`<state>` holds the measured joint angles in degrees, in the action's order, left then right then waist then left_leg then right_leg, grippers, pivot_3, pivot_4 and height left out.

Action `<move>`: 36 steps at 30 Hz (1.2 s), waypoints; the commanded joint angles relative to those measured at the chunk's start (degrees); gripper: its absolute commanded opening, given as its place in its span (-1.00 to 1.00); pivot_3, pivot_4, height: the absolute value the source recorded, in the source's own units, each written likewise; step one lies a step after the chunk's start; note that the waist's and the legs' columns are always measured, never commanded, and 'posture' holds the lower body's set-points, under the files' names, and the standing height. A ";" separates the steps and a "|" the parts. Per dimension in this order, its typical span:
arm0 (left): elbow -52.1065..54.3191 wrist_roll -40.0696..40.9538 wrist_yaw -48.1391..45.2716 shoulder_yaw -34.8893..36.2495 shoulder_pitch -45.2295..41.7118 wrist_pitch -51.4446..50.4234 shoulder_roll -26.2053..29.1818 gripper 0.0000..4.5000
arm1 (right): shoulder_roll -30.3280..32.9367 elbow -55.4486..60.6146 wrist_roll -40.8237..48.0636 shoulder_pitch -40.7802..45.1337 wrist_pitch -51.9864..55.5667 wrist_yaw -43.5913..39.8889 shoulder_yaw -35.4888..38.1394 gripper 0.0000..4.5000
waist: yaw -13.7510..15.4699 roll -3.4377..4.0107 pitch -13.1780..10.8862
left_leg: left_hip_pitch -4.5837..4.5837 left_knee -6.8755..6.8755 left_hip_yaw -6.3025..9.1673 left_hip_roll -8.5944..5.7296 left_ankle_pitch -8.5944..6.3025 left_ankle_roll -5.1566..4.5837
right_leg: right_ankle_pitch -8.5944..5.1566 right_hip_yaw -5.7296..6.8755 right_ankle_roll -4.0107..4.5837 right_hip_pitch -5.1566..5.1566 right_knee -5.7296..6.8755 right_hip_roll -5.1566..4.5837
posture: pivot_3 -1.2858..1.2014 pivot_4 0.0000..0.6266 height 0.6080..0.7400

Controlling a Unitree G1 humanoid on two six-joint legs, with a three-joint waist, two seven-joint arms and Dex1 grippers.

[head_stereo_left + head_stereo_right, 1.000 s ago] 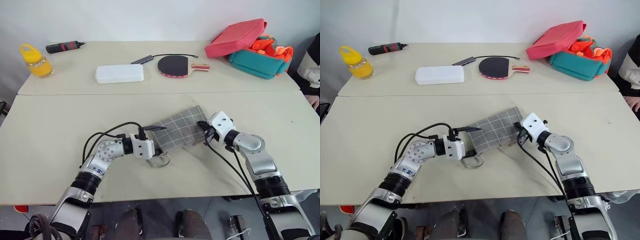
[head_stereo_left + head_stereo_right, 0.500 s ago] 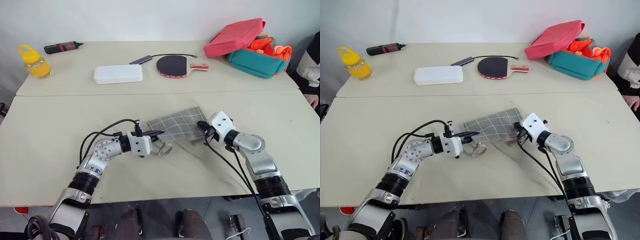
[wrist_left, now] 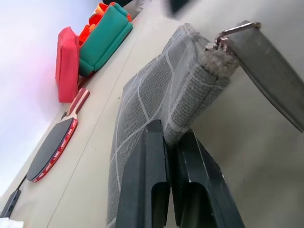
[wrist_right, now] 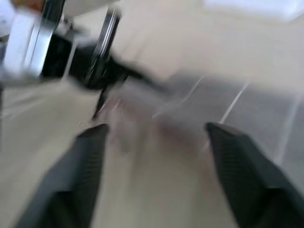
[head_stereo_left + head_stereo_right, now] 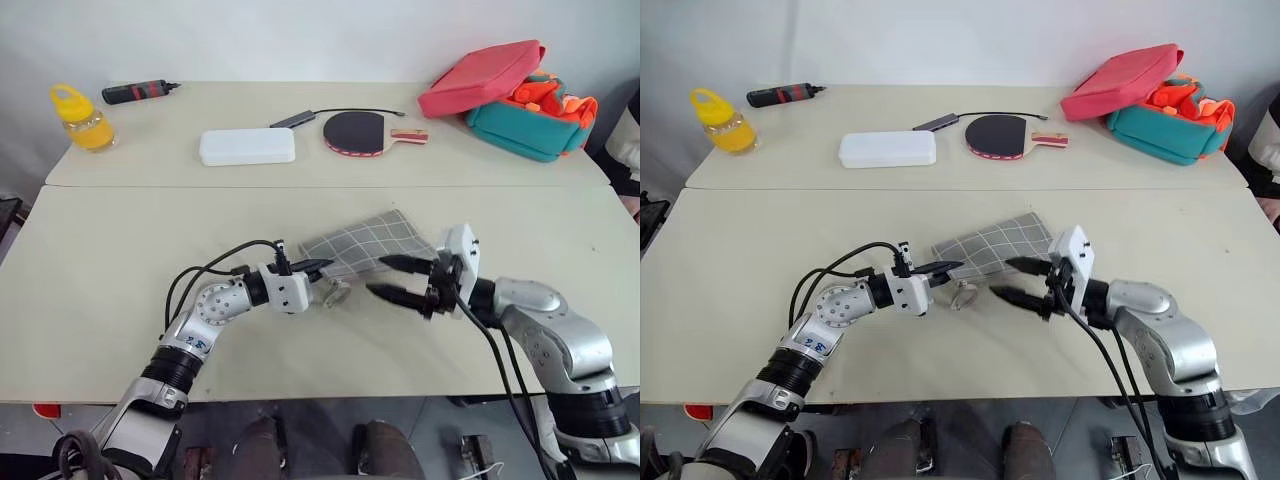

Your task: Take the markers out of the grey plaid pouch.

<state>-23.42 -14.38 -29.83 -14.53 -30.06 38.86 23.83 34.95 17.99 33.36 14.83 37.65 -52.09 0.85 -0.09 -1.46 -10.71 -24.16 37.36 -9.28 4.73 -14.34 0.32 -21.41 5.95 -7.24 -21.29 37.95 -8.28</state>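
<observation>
The grey plaid pouch (image 5: 365, 244) lies at the middle of the near table, its left end raised off the surface. My left gripper (image 5: 311, 267) is shut on that left end; in the left wrist view its fingers (image 3: 147, 161) pinch the pouch (image 3: 152, 90) just below the zip end, where a metal loop pull (image 3: 236, 32) hangs. My right gripper (image 5: 393, 278) stands open just right of the pouch's near edge, apart from it, pointing left with nothing between its fingers (image 4: 242, 171). The markers are hidden.
On the far table are a white hard case (image 5: 247, 146), a table tennis paddle (image 5: 360, 132), a dark cable (image 5: 345, 110), a red-and-teal bag (image 5: 515, 95), a yellow bottle (image 5: 80, 118) and a black-and-red tool (image 5: 138, 92). A person's sleeve (image 5: 630, 135) shows at the right edge.
My left gripper shut on the pouch's left end and lifted it a little. My right gripper let go of the pouch's right end, opened wide and drew back toward me. The camera shifted slightly.
</observation>
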 commanded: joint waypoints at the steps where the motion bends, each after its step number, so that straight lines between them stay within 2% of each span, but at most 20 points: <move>1: -1.56 -1.16 1.06 -0.07 0.12 -0.40 0.58 -1.00 | 0.44 1.57 -1.32 -1.31 -0.41 1.58 -0.68 0.95 | -0.01 0.00 0.00 | 0.00 0.02 0.00 0.00 0.01 -0.01 | 0.00 0.00 0.00 0.01 0.01 0.00 | 0.03 -0.52 1.00; 4: -0.95 0.50 0.80 0.62 0.36 -1.08 0.53 -1.00 | -1.64 0.12 -2.07 -2.28 -0.22 3.97 -1.66 0.95 | -0.02 0.00 0.00 | 0.00 0.02 0.00 0.00 0.03 -0.04 | 0.00 0.01 0.00 0.00 0.02 0.00 | 0.03 -0.52 1.00; 10: -0.52 0.65 0.60 0.29 0.21 -1.23 0.72 -1.00 | -11.28 -0.36 -1.29 -2.46 0.83 10.20 -4.14 0.95 | -0.04 0.00 0.00 | -0.01 -0.01 -0.02 0.00 0.06 0.01 | 0.00 0.00 0.00 -0.06 0.10 0.01 | 0.03 -0.52 1.00; 16: -0.10 0.54 0.21 -0.03 0.03 -1.13 0.70 -1.00 | -16.79 -1.98 -2.82 -0.64 -0.09 12.77 -7.10 0.95 | -0.07 0.00 0.00 | -0.02 -0.02 -0.02 0.00 0.06 0.01 | 0.00 0.00 0.00 -0.07 0.10 0.01 | 0.03 -0.52 1.00; 20: 0.57 0.56 0.16 -0.08 0.30 -1.53 0.53 -1.00 | -17.44 -2.66 -3.21 -0.62 -1.02 11.84 -8.10 0.52 | -0.07 0.00 0.00 | -0.03 -0.03 -0.03 0.00 0.06 0.00 | 0.00 0.00 0.00 -0.08 0.08 0.01 | 0.03 -0.52 1.00; 29: 0.80 0.26 0.48 0.04 0.84 -1.85 0.75 -1.00 | -16.38 -3.03 -3.45 -0.43 -1.82 11.12 -6.97 -0.90 | -0.06 0.00 0.00 | -0.03 -0.05 -0.03 -0.01 0.05 0.00 | 0.00 0.00 0.00 -0.09 0.08 0.01 | 0.03 -0.52 1.00; 30: 0.60 0.11 0.60 0.06 0.80 -1.77 0.83 -1.00 | -16.45 -3.11 -3.08 -0.36 -1.72 11.16 -6.49 -0.98 | -0.06 0.00 0.00 | -0.03 -0.05 -0.03 0.00 0.05 0.00 | 0.00 0.00 0.00 -0.09 0.08 0.01 | 0.03 -0.52 1.00; 32: 0.50 0.03 0.81 0.14 0.81 -1.83 0.82 -1.00 | -16.67 -3.19 -2.16 -0.30 -1.34 11.44 -5.37 -0.98 | -0.05 0.00 0.00 | -0.03 -0.04 -0.03 0.00 0.05 -0.01 | 0.00 0.00 0.00 -0.09 0.07 0.01 | 0.03 -0.52 1.00; 36: 0.61 0.15 0.69 0.47 1.01 -1.64 1.51 -1.00 | -12.58 -3.43 -3.18 -0.67 -2.07 9.14 -4.02 -0.98 | -0.06 0.00 0.00 | -0.03 -0.04 -0.04 0.00 0.05 -0.01 | 0.00 0.00 0.00 -0.09 0.07 0.01 | 0.03 -0.52 1.00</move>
<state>-22.93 -13.76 -29.48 -14.51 -30.05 37.50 24.13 20.89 13.95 29.76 14.09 36.73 -41.61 -5.52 -0.15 -1.46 -10.71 -24.20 37.31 -9.32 4.73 -14.29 0.31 -21.41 5.94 -7.24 -21.37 38.02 -8.27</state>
